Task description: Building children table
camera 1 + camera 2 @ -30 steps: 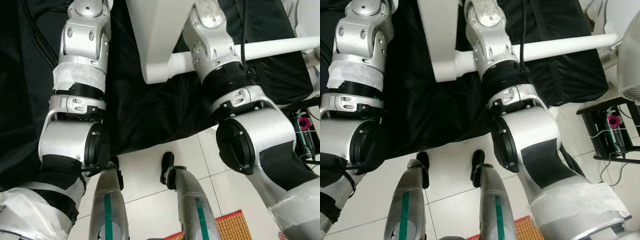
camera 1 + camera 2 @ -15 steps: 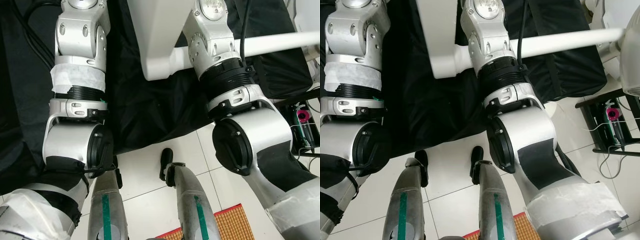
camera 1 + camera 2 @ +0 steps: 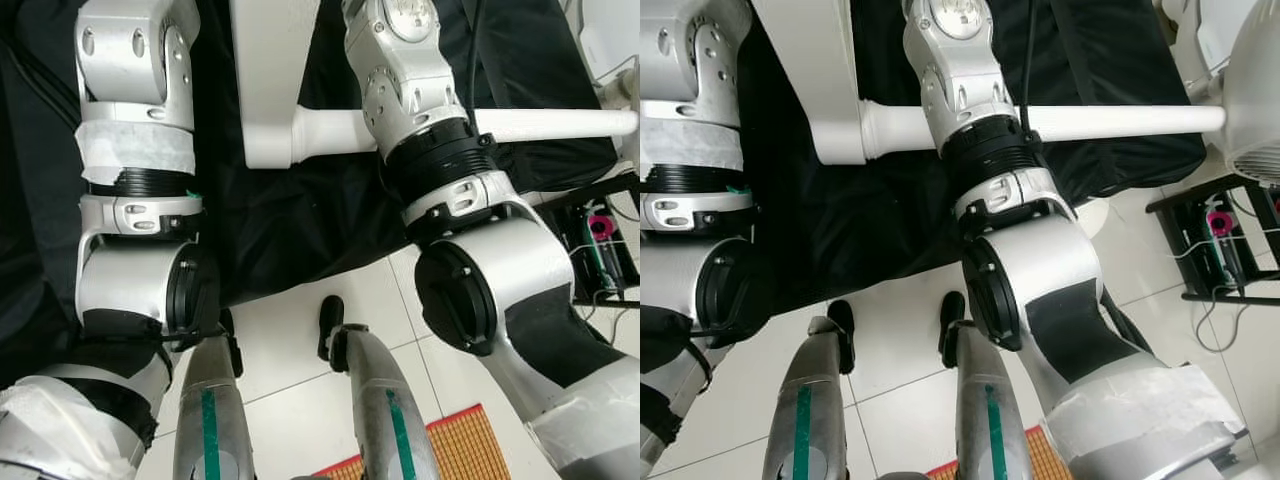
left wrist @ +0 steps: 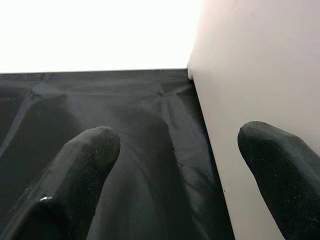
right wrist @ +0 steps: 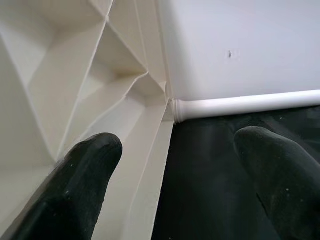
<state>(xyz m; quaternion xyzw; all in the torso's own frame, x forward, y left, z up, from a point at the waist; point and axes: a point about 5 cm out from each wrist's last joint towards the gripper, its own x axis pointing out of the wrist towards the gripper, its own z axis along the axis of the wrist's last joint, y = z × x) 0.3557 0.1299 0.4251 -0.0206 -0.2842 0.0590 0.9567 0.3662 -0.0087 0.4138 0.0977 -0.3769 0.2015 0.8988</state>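
A black fabric sheet (image 3: 300, 220) covers the work surface. On it stands the white plastic children's table top (image 3: 268, 70), on its edge, with a white round leg (image 3: 1120, 122) joined at one corner. The left gripper (image 4: 175, 165), jaws spread, straddles the top's outer edge. The right gripper (image 5: 175, 165), jaws spread, straddles the ribbed corner beside the leg joint.

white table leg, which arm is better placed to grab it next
Right, probably. The right gripper hangs open beside the socket where the white table leg joins the tabletop. The left gripper, also open, faces black cloth along the tabletop's plain edge, away from the leg.
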